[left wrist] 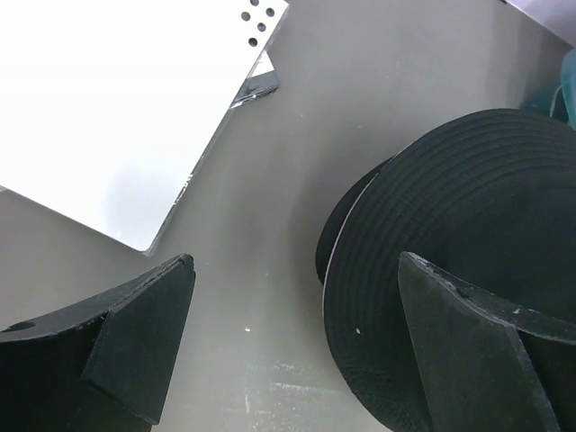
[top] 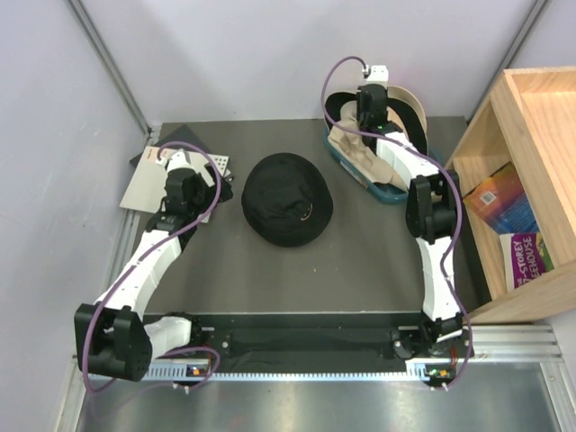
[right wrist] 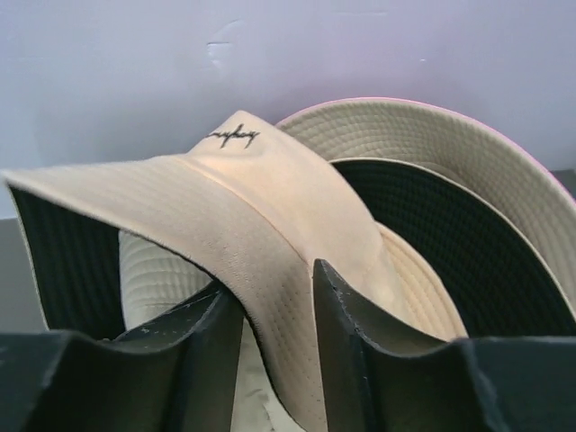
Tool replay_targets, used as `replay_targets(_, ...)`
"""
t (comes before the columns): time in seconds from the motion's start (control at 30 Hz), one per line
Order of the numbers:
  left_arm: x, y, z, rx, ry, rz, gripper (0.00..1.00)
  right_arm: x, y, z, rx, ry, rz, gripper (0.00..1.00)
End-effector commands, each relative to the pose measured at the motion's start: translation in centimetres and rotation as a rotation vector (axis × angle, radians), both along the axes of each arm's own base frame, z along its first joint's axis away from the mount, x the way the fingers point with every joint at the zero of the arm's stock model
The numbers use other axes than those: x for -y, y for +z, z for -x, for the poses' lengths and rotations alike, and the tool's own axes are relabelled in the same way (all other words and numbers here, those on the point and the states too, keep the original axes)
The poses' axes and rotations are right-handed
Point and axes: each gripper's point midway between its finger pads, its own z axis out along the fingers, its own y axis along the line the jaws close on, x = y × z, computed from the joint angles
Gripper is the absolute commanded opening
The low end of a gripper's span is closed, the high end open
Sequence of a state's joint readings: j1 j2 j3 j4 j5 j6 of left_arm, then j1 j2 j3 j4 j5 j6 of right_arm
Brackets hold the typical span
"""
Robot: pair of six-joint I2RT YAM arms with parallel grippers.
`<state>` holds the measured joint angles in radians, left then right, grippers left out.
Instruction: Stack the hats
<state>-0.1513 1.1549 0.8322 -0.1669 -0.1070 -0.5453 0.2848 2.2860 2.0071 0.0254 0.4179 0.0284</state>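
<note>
**Q:** Right wrist view: what lies nearest the lens?
**A:** The right gripper (right wrist: 277, 283). Its jaws are drawn in on a fold of the beige bucket hat (right wrist: 270, 180), and fabric fills the gap between them. Behind that hat and touching it is the black-lined cream hat (right wrist: 432, 144).

**Q:** How is the pinched hat oriented?
**A:** It is tilted, with the embroidered script (right wrist: 232, 137) facing the camera. The brim's long axis runs left to right across the view.

**Q:** Left wrist view?
**A:** The left gripper (left wrist: 295, 261) has its jaws spread wide and holds nothing. It sits just left of the black bucket hat (left wrist: 468, 180). A white sheet (left wrist: 117, 108) lies farther left of that hat.

**Q:** Top view?
**A:** The black bucket hat sits crown down with its brim raised off the table (top: 360, 270). It is round, so it has no marked long axis. Both pale hats lie behind and to the right of it, in the teal tub (top: 389, 191).

**Q:** What failures are likely?
**A:**
- The pinch is on a thin, soft fold, which may slip out when lifted.
- The black-lined cream hat rests against the pinched one, so it may be dragged out too, or the tub may shift.
- The floppy brim may fold under when the hat is set on the black bucket hat.
</note>
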Motion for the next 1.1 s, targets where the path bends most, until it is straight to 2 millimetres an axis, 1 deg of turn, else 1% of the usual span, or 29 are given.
replay_targets(0.0, -0.6, 1.4, -0.6, 0.034, 0.017, -0.019, 0.99, 2.1, 4.5, 0.0, 0.097, -0.105, 0.054, 0.43)
replay_targets(0.03, -0.6, 1.5, -0.6, 0.037, 0.017, -0.02, 0.99, 2.7, 5.6, 0.4, 0.11, -0.124, 0.057, 0.53)
replay_targets(0.07, -0.6, 1.2, -0.6, 0.032, 0.015, -0.018, 0.99, 2.8, 5.4, 0.8, 0.102, -0.127, 0.067, 0.7)
replay_targets(0.1, -0.5, 1.2, -0.6, 0.032, 0.013, -0.018, 0.99, 2.8, 5.7, 1.2, 0.104, -0.125, 0.068, 0.76)
replay_targets(0.13, -0.5, 1.2, -0.6, 0.031, 0.011, -0.012, 0.99, 2.5, 7.4, 1.9, 0.128, -0.101, 0.057, 0.79)
replay_targets(0.17, -0.4, 1.1, -0.6, 0.03, 0.007, -0.012, 0.99, 2.2, 6.6, 2.5, 0.107, -0.08, 0.062, 0.82)
replay_targets(0.2, -0.4, 1.0, -0.6, 0.028, 0.007, -0.01, 0.99, 1.7, 6.7, 3.0, 0.1, -0.053, 0.059, 0.83)
replay_targets(0.23, -0.4, 1.0, -0.5, 0.029, 0.004, -0.009, 0.99, 0.5, 8.9, 3.9, 0.13, 0.016, 0.033, 0.83)
replay_targets(0.27, -0.3, 0.9, -0.5, 0.026, 0.002, -0.01, 0.99, -0.2, 7.9, 4.6, 0.106, 0.052, 0.026, 0.83)
replay_targets(0.3, -0.4, 0.8, -0.5, 0.026, 0.004, -0.009, 0.99, -0.8, 9.7, 5.7, 0.134, 0.09, 0.007, 0.83)
replay_targets(0.33, -0.4, 0.6, -0.4, 0.023, 0.002, -0.009, 0.99, -2.7, 9.8, 6.4, 0.132, 0.172, -0.01, 0.84)
replay_targets(0.37, -0.3, 0.5, -0.4, 0.024, -0.001, -0.005, 0.99, -3.5, 8.4, 7.2, 0.105, 0.207, -0.023, 0.84)
replay_targets(0.4, -0.3, 0.5, -0.4, 0.024, 0.001, -0.001, 0.99, -4.1, 9.3, 8.0, 0.122, 0.237, -0.038, 0.84)
replay_targets(0.43, -0.2, 0.3, -0.3, 0.022, -0.003, 0.001, 0.99, -5.8, 9.2, 8.7, 0.12, 0.303, -0.05, 0.84)
replay_targets(0.47, -0.2, 0.3, -0.4, 0.022, -0.006, 0.006, 0.99, -6.5, 8.1, 9.3, 0.098, 0.327, -0.082, 0.84)
replay_targets(0.53, -0.1, 0.0, -0.4, 0.014, -0.012, 0.003, 0.99, -8.1, 7.8, 9.9, 0.093, 0.397, -0.118, 0.85)
replay_targets(0.57, -0.2, -0.1, -0.4, 0.011, -0.012, 0.0, 0.99, -8.5, 7.6, 9.7, 0.088, 0.413, -0.128, 0.86)
replay_targets(0.6, -0.2, -0.2, -0.4, 0.008, -0.015, -0.002, 0.99, -9.0, 5.9, 9.1, 0.051, 0.418, -0.126, 0.85)
replay_targets(0.63, -0.2, -0.2, -0.4, 0.007, -0.015, -0.003, 0.99, -9.3, 6.4, 8.6, 0.037, 0.422, -0.124, 0.85)
replay_targets(0.67, -0.2, -0.1, -0.4, 0.008, -0.017, -0.004, 0.99, -9.4, 5.8, 8.2, 0.016, 0.421, -0.12, 0.85)
replay_targets(0.7, -0.1, -0.1, -0.4, 0.007, -0.019, -0.003, 0.99, -9.6, 3.9, 7.4, -0.022, 0.417, -0.115, 0.86)
replay_targets(0.73, -0.2, -0.2, -0.3, 0.005, -0.018, -0.005, 0.99, -9.6, 4.9, 6.7, -0.005, 0.405, -0.114, 0.86)
replay_targets(0.77, -0.2, 0.0, -0.2, 0.011, -0.018, -0.008, 0.99, -9.3, 4.2, 6.4, -0.032, 0.387, -0.107, 0.86)
replay_targets(0.8, -0.4, 0.0, -0.2, 0.01, -0.012, -0.01, 0.99, -8.8, 2.5, 5.4, -0.061, 0.355, -0.102, 0.86)
replay_targets(0.83, -0.4, 0.1, -0.1, 0.015, -0.014, -0.011, 0.99, -8.6, 3.2, 5.0, -0.06, 0.345, -0.11, 0.86)
replay_targets(0.87, -0.5, 0.2, 0.0, 0.015, -0.013, -0.014, 0.99, -8.3, 2.9, 4.6, -0.065, 0.332, -0.114, 0.86)
replay_targets(0.9, -0.5, 0.1, 0.1, 0.012, -0.014, -0.016, 0.99, -7.7, 2.0, 4.0, -0.078, 0.31, -0.111, 0.86)
replay_targets(0.93, -0.5, 0.4, 0.2, 0.018, -0.015, -0.018, 0.99, -7.6, 2.0, 3.8, -0.078, 0.305, -0.112, 0.88)
replay_targets(1.07, -0.7, 1.0, 0.5, 0.032, -0.015, -0.022, 0.99, -6.8, -0.1, 3.3, -0.135, 0.28, -0.102, 0.89)
